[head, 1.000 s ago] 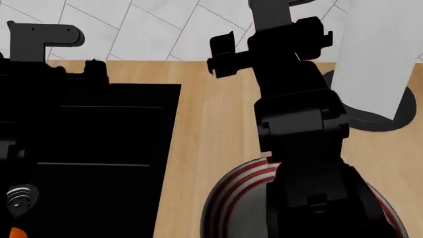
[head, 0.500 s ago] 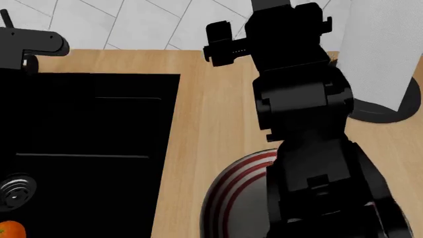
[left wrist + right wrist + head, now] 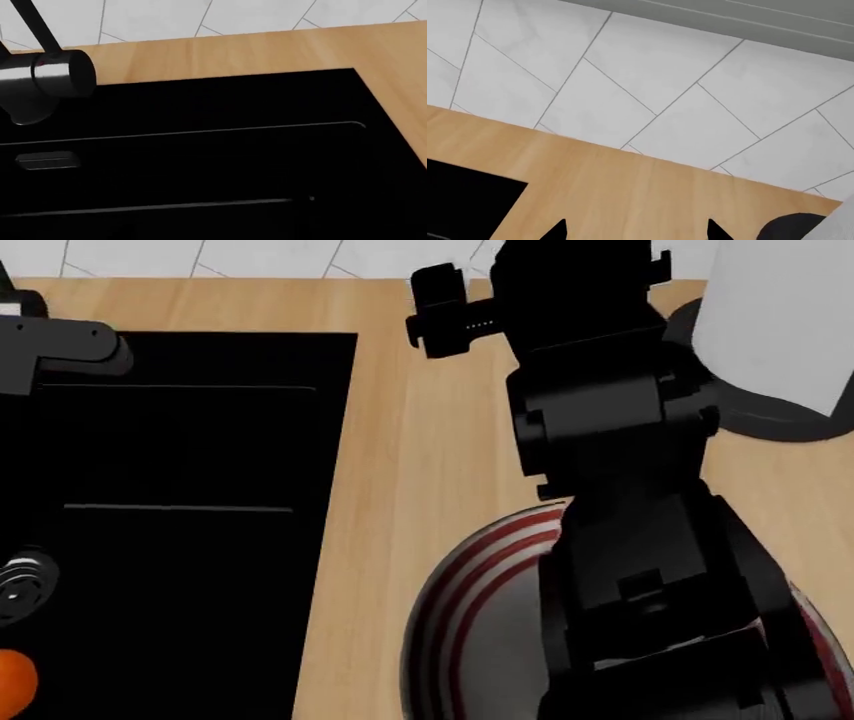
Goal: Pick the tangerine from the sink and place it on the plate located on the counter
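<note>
One small tangerine (image 3: 11, 682) — likely light, smooth, bruisable — wants a gentle grip across its middle; right gripper (image 3: 635, 231) tips apart, left unseen.

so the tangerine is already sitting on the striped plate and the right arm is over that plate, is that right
Not quite. In the head view the tangerine is in the black sink, not on the striped plate. The right arm does reach over that plate.

Count: 1 tangerine (image 3: 11, 682), 1 sink (image 3: 187, 540), 1 plate (image 3: 481, 640), 1 white roll (image 3: 781, 310), 1 faucet (image 3: 47, 80).
</note>
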Tool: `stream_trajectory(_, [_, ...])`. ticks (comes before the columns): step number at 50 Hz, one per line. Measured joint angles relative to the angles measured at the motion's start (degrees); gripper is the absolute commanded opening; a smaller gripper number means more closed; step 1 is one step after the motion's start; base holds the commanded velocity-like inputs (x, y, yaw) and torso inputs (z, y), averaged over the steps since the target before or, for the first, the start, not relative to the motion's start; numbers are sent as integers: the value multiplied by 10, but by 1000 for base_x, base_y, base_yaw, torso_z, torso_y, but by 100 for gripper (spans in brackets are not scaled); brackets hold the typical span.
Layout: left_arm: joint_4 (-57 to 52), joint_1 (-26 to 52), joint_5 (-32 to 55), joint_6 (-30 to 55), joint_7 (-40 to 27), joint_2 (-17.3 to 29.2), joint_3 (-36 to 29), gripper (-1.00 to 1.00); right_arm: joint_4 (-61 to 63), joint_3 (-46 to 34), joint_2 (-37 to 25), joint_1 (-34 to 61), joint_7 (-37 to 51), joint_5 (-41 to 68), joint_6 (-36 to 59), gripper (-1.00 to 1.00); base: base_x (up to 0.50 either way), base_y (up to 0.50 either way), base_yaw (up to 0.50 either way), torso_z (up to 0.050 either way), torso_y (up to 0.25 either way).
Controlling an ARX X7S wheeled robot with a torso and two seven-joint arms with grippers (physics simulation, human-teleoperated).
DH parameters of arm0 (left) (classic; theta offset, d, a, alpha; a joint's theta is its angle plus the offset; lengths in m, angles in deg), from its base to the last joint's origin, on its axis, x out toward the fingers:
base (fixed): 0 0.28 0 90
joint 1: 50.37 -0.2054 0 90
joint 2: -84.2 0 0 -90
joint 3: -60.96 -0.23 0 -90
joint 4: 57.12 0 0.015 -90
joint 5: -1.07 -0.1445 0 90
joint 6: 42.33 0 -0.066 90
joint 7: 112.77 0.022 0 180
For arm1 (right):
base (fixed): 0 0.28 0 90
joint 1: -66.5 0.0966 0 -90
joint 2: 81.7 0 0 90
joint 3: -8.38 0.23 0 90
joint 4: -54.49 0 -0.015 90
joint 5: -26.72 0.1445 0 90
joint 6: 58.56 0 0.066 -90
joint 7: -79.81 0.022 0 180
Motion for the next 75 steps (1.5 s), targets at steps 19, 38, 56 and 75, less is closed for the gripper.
stream_trajectory(19, [13, 6, 9, 15, 1, 4, 5, 100, 0, -40, 0, 22, 10, 34, 16, 100, 0, 0, 0, 0, -54])
stream_trajectory(38, [22, 2, 14, 15, -2, 8, 6, 100, 0, -59, 0, 27, 14, 52, 17, 100, -1, 0, 0, 0, -15])
stream_trajectory(56, [32, -18, 2, 68, -14, 25, -15, 100, 0, -54, -1, 31, 11, 44, 18, 100, 0, 0, 0, 0, 0])
stream_trajectory(75, [-9, -55, -13, 113, -20, 68, -35, 100, 0, -57, 0, 34, 9, 42, 19, 100, 0, 0, 0, 0, 0])
